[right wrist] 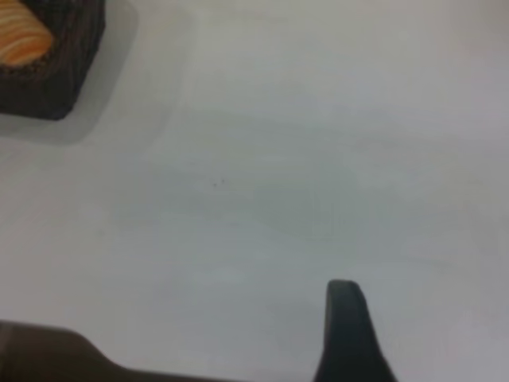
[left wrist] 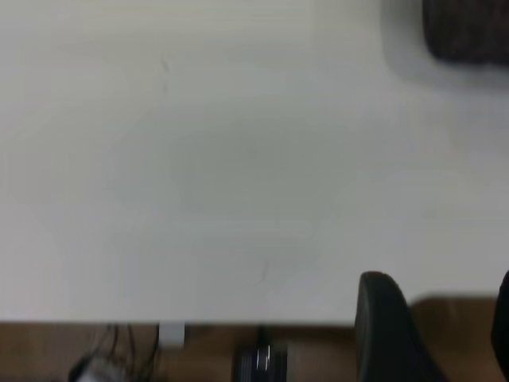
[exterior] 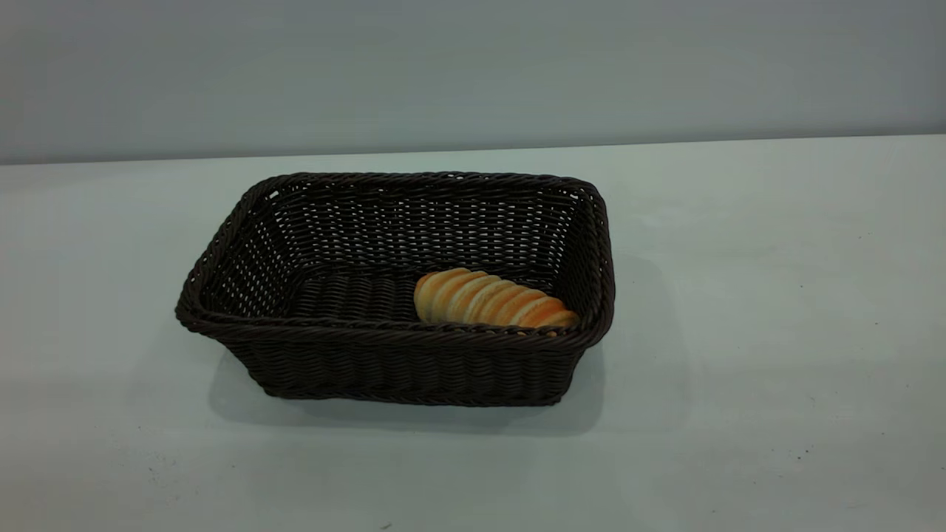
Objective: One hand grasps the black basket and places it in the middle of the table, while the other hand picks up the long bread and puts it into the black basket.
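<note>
The black basket (exterior: 399, 295) stands on the white table (exterior: 739, 295), about mid-table. The long bread (exterior: 491, 299) lies inside it on the basket floor, toward its right front corner. Neither gripper shows in the exterior view. In the left wrist view my left gripper (left wrist: 441, 278) hangs open and empty over the table edge, far from a corner of the basket (left wrist: 469, 32). In the right wrist view my right gripper (right wrist: 433, 298) shows only one finger (right wrist: 343, 318), spread wide and empty. The basket corner (right wrist: 48, 79) with the bread (right wrist: 24, 40) lies far off.
The table's edge (left wrist: 238, 322) shows in the left wrist view, with brown floor and cables below it. A grey wall (exterior: 473, 66) stands behind the table.
</note>
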Robot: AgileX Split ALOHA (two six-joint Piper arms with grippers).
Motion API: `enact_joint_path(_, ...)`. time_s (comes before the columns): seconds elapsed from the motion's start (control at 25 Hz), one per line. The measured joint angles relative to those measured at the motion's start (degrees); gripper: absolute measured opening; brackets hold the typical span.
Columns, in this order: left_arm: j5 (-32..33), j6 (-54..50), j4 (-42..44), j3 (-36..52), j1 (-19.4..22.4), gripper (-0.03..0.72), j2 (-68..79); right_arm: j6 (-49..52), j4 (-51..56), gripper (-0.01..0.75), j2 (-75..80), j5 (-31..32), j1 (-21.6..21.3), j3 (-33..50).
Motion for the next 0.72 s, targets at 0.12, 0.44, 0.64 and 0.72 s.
enact_joint_path(0.12,0.43,0.0,0.0,0.0,0.84,0.395,-4.56,0.0,0.06,0.472,-0.05,0.0,-0.74,0.0)
enact_joint_path(0.44,0.9,-0.05,0.0,0.0,0.84,0.395,-8.62,0.0,0.19,0.472,-0.05,0.0,-0.9,0.0)
enact_joint_path(0.64,0.89,-0.11,0.0,0.0,0.84,0.395,-8.66,0.06,0.26,0.472,-0.05,0.0,-0.9,0.0)
enact_joint_path(0.72,0.89,-0.11,0.0,0.0,0.84,0.395,-8.66,0.01,0.26,0.472,-0.05,0.0,-0.9,0.0)
